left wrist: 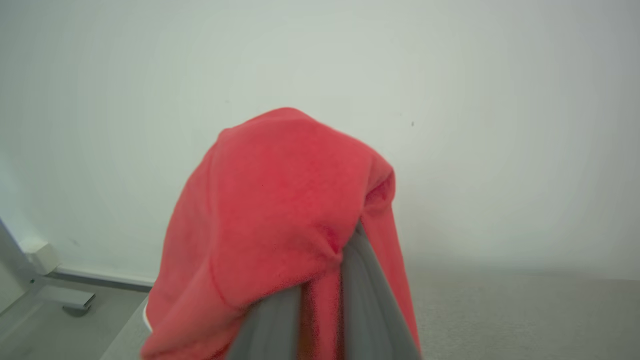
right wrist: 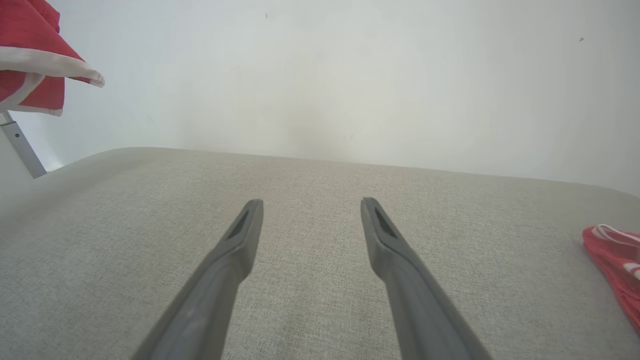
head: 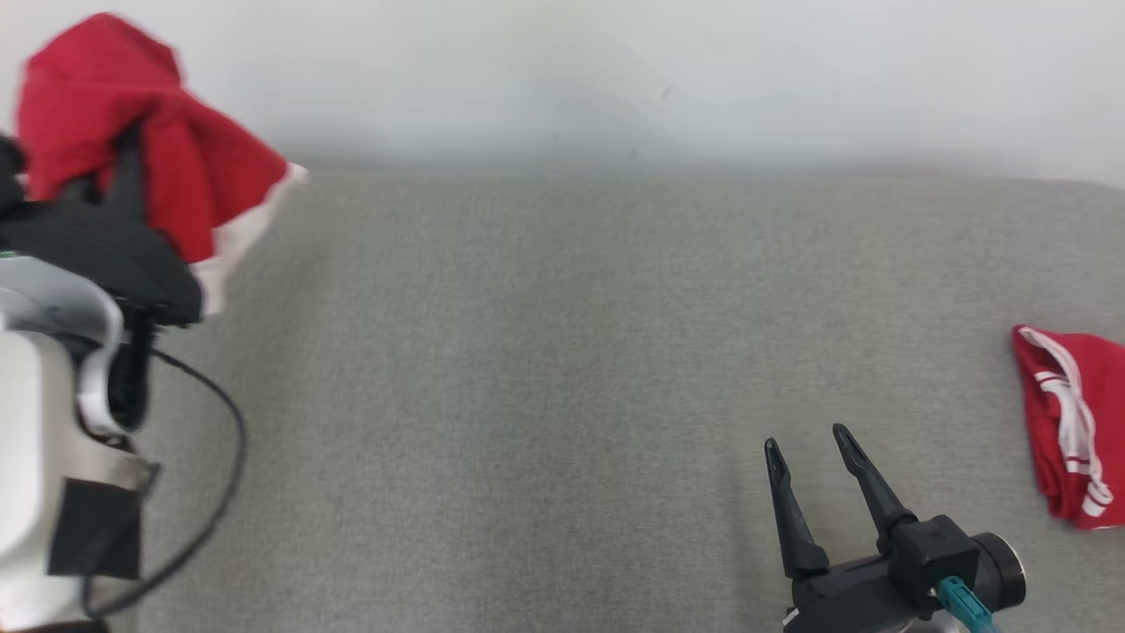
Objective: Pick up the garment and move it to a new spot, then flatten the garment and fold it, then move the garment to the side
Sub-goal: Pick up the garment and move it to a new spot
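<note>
- So, head view: left gripper [head: 119,176] clamped on the red garment [head: 158,132], raised at the grey table's [head: 545,369] far-left edge; bunched grab, could slip out.
- Left wrist view: cloth drapes over both fingers [left wrist: 365,300]; may snag on release.
- Right wrist view: right gripper [right wrist: 311,201] open, empty; folded red piece [right wrist: 615,260] lies at the right edge, overlap risk.

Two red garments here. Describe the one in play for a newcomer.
Look to the far left corner of the grey table. There the left gripper holds a red garment up off the surface. Unlike the striped garment lying at the right edge, it hangs in the air.
</note>
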